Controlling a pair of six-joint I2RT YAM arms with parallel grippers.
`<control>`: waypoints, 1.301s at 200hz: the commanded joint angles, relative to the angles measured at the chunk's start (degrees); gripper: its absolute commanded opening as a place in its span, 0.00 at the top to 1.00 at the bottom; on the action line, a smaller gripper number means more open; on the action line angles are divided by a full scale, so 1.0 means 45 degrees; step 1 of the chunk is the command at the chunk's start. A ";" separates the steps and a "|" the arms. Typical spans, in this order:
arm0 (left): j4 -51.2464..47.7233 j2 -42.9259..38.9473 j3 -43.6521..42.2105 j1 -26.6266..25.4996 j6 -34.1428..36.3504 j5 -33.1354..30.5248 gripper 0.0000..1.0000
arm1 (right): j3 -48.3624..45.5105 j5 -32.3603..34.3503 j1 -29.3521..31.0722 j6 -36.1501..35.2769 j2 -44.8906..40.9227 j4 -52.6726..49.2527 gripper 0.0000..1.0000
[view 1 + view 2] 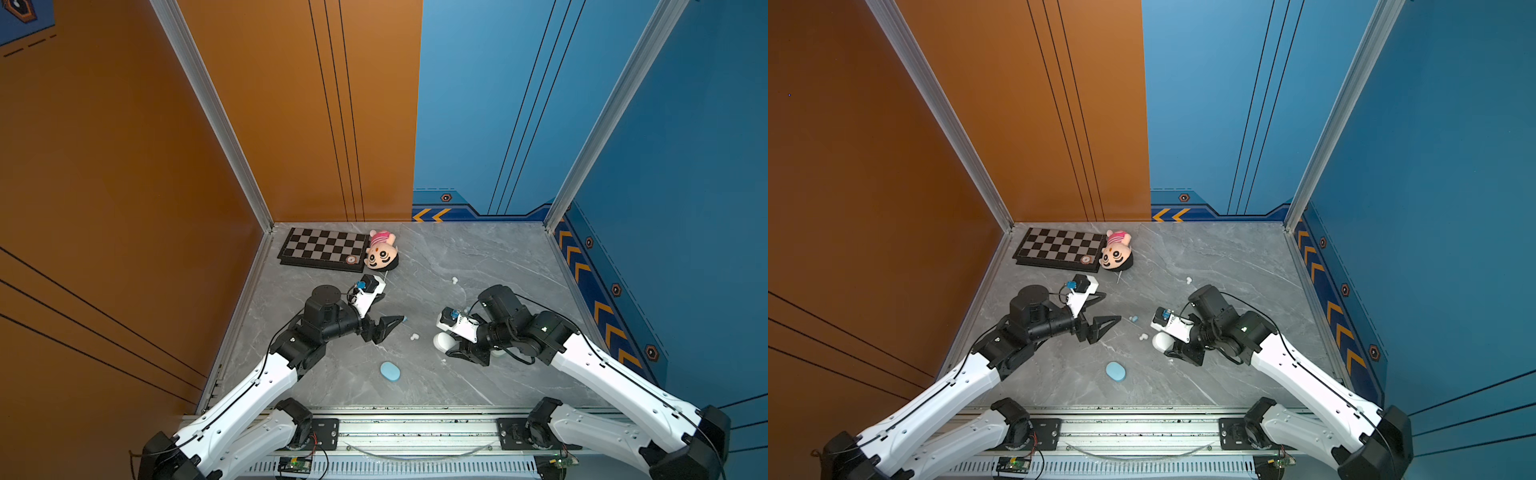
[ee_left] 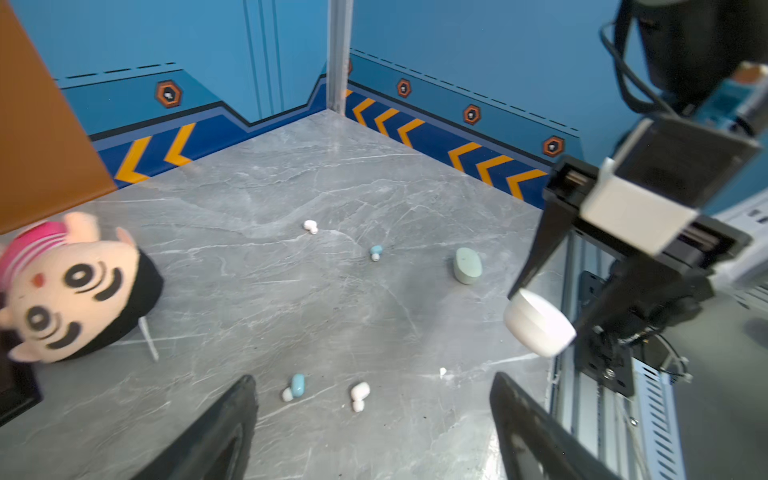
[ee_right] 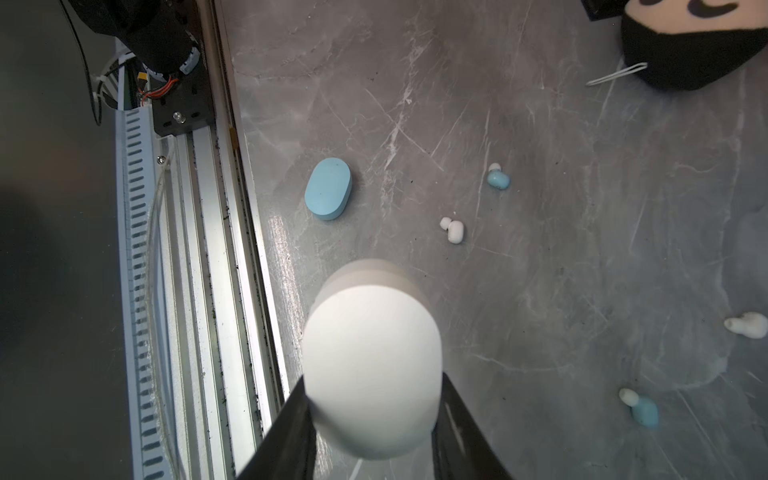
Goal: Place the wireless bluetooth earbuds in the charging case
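Earbuds [image 2: 359,392] lie scattered loose across the grey desk [image 2: 291,299], and the left pincer [image 2: 374,377] hangs spread wide just short of a white bud and a blue earbud [image 2: 297,385]. The right pincer [image 3: 374,399] is pinching the white charging case [image 3: 372,345] by its sides, with a blue case [image 3: 328,189] lying flat on the desk nearby

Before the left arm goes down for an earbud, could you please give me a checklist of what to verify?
1. Grip of the right gripper on the white case: ok.
2. Lid of the white case open: not ok, it looks closed.
3. Jaws of the left gripper apart: ok.
4. The white earbud lies just ahead of it, apart from the blue earbud: ok.
5. Which socket this bud fits: cannot tell.
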 commanded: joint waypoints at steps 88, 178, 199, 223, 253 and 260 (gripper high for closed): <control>0.0252 0.2702 0.1424 -0.3163 0.2572 0.2626 0.25 | 0.2321 -0.2649 -0.0222 -0.1510 0.1353 -0.1568 0.75; 0.0013 0.3275 0.1943 -0.3139 0.3239 0.3160 0.42 | 0.2200 -0.2718 0.0465 -0.1591 0.1278 -0.1569 0.75; -0.0069 0.3310 0.1990 -0.3140 0.3283 0.3182 0.48 | 0.2290 -0.2717 0.0505 -0.1574 0.1370 -0.1563 0.75; -0.0295 0.3279 0.2020 -0.3132 0.3322 0.3182 0.52 | 0.2471 -0.2750 0.0525 -0.1445 0.1492 -0.1539 0.75; -0.0869 0.3146 0.2001 -0.3060 0.3608 0.3293 0.46 | 0.2609 -0.2665 0.0523 -0.1384 0.1522 -0.1534 0.75; -0.1020 0.3113 0.2001 -0.3057 0.3697 0.3311 0.45 | 0.2656 -0.2660 0.0525 -0.1344 0.1548 -0.1547 0.75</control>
